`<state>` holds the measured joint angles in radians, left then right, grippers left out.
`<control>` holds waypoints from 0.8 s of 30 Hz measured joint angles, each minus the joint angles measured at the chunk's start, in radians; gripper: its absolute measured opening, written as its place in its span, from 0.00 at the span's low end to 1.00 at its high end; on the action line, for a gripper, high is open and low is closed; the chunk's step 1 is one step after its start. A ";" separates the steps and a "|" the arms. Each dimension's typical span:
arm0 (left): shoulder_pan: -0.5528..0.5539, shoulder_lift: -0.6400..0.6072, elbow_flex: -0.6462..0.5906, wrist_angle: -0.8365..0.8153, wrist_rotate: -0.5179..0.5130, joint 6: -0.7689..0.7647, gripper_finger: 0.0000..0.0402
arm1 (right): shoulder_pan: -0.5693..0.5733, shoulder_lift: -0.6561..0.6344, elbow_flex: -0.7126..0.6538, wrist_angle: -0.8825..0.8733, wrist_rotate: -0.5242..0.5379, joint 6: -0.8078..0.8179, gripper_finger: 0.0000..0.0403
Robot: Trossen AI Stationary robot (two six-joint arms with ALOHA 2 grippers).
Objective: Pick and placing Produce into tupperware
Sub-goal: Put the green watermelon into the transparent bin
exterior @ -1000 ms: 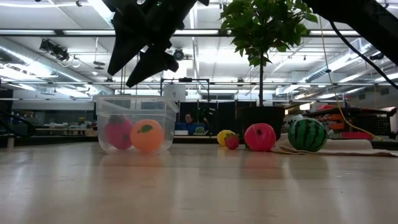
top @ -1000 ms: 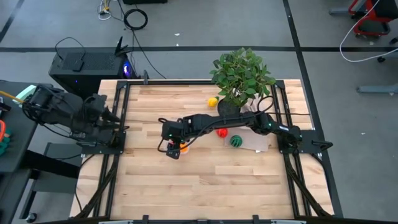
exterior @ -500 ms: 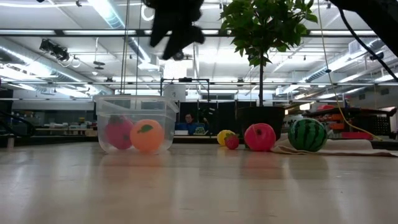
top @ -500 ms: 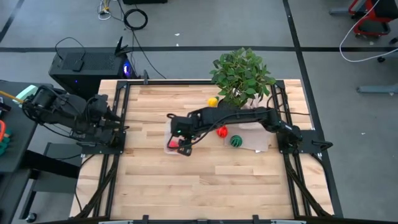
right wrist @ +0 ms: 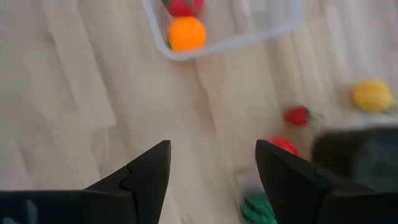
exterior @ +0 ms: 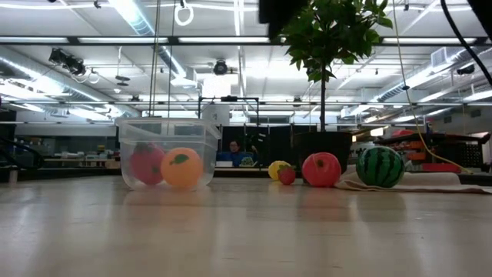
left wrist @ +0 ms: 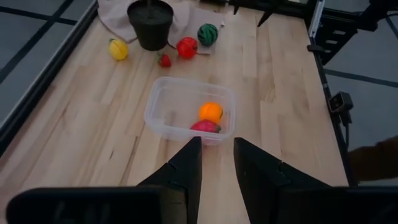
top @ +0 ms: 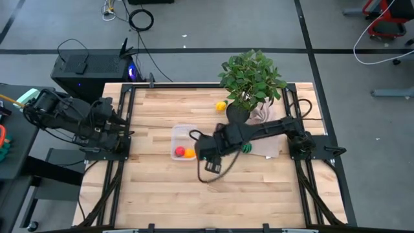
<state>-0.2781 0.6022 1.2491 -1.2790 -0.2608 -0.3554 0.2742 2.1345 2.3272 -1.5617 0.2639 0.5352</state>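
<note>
The clear tupperware (top: 183, 139) stands on the wooden table left of centre, with an orange fruit (left wrist: 211, 112) and a pink-red fruit (left wrist: 205, 127) lying in it. My right gripper (right wrist: 211, 155) hangs open and empty above the bare wood just right of the tupperware (right wrist: 230, 42), pointing steeply down. A strawberry (left wrist: 164, 60), a red apple (left wrist: 186, 47) and a lemon (left wrist: 118, 48) lie on the table near the plant pot (left wrist: 150, 22). The watermelon (left wrist: 208, 33) rests on a beige cloth. My left gripper (left wrist: 217, 155) waits open at the table's left edge.
A potted plant (top: 251, 77) stands at the far right of the table, and the beige cloth (top: 266, 147) lies in front of it. Metal frame rails run along the left and right table edges (top: 119, 129). Bare wood lies toward the near edge.
My right gripper has risen from just over the tupperware and swung toward the table's right, tipping to point more steeply down. In the low view it has climbed to the picture's top. Both fruits stay in the tupperware.
</note>
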 joint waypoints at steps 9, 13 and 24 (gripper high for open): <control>0.000 0.000 0.000 0.039 -0.065 0.010 0.25 | 0.108 -0.169 -0.319 0.025 0.060 0.295 0.60; 0.000 0.000 0.000 0.109 -0.088 0.039 0.25 | 0.159 -0.335 -0.617 0.159 0.060 0.520 0.60; 0.000 0.007 -0.149 0.312 -0.111 0.114 0.25 | 0.219 -0.707 -1.185 0.372 0.155 0.965 0.60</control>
<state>-0.2783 0.6094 1.0999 -0.9672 -0.3713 -0.2417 0.4932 1.4271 1.1417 -1.1894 0.4187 1.5005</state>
